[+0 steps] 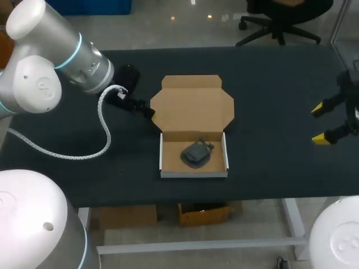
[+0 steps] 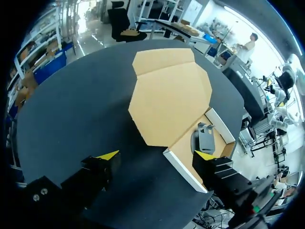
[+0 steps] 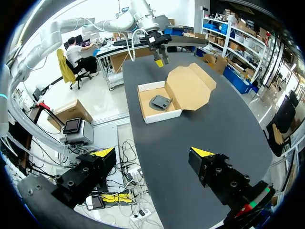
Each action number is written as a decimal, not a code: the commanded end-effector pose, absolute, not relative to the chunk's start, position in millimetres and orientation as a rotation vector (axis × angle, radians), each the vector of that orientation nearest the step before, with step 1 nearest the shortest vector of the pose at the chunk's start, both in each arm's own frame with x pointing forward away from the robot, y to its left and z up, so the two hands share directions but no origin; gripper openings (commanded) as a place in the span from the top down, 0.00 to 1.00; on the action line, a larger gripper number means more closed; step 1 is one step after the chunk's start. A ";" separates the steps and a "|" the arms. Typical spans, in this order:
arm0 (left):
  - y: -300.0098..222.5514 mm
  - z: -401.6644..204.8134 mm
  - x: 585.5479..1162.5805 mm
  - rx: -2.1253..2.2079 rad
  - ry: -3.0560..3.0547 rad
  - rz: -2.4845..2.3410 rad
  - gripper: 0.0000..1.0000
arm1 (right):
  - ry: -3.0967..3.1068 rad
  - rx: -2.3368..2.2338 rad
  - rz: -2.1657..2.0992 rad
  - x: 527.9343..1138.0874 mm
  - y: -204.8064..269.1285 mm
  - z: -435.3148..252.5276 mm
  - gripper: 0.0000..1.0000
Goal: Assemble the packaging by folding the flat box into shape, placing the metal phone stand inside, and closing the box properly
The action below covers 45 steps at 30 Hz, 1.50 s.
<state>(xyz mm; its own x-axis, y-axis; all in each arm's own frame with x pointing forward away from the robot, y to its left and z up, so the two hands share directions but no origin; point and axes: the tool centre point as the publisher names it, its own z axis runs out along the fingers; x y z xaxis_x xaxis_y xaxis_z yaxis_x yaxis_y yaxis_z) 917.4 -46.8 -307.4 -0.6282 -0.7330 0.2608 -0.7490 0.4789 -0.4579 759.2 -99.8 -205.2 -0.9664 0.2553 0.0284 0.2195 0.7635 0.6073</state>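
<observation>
Status, judged from the current views:

- Fold: done. The box [image 1: 194, 173] has been formed into a tray, with walls seen standing on all four sides.
- Insert: done. The metal phone stand [image 1: 196, 153] lies on the tray floor, roughly centred and clear of the walls.
- Close: not started. The lid [image 1: 193, 106] lies fully open, flat on the bench [image 1: 269, 84] behind the tray. It is hinged at the rear wall, and its far tuck flap and angled side edges are not folded.

Grippers:
- The left gripper [image 2: 157, 155] is held low over the bench, just beside the lid's left edge. Its fingers are spread and nothing is pinched. In the left wrist view the lid and the tray's near corner lie just ahead of the fingers, and no contact with the cardboard can be made out.
- The right gripper [image 1: 319, 124] is held well apart from the box, near the bench's right edge. Its fingers are spread and it is empty.

Remaining: the lid is to be lifted from the bench, swung over the hinge onto the tray, and the tuck flap pushed in at the front wall. Roughly two thirds of the task is estimated complete. The tray is light and unrestrained, so sliding is likely when the lid is pushed, and bracing by the right gripper may be needed.
</observation>
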 end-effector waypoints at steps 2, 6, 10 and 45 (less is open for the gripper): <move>-40.0 -317.0 928.6 1.212 -2.612 0.958 0.00 | 2.919 0.363 0.994 765.6 -96.2 -201.9 0.00; -36.3 -318.7 937.0 1.161 -2.611 1.010 0.00 | 2.920 0.346 0.993 767.5 -93.6 -200.6 0.00; -36.5 -321.1 945.2 1.091 -2.615 1.050 0.00 | 2.924 0.337 0.988 769.5 -92.1 -199.8 0.00; -53.9 -331.6 992.9 0.804 -2.556 1.232 0.00 | 2.957 0.287 0.944 784.1 -84.5 -196.4 0.00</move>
